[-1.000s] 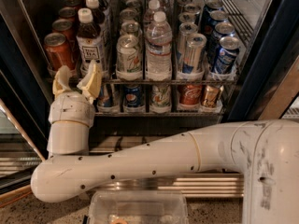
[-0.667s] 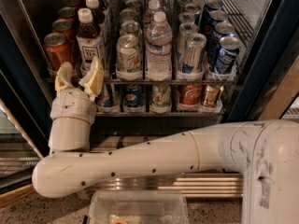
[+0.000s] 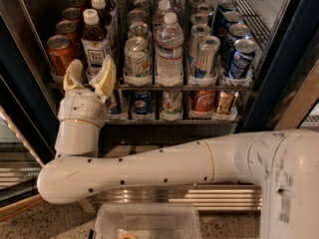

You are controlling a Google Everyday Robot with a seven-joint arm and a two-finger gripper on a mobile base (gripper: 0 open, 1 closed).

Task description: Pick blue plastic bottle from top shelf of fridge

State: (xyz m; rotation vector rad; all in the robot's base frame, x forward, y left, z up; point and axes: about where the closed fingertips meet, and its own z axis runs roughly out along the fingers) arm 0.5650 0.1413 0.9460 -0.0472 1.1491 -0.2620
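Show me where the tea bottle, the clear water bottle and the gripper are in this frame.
blue plastic bottle (image 3: 94,45): camera view, on its white tea label.
water bottle (image 3: 168,53): camera view, on its mid-body.
gripper (image 3: 92,66): camera view, midway between open fingertips, in front of the tea bottle's lower part.

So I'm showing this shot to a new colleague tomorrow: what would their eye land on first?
Most likely the thick white arm sweeping across the foreground and turning up to the gripper, which is raised open in front of the left end of the top shelf. Right behind it stands the blue plastic bottle, brown tea under a white cap, among lanes of cans in the dark-framed fridge.
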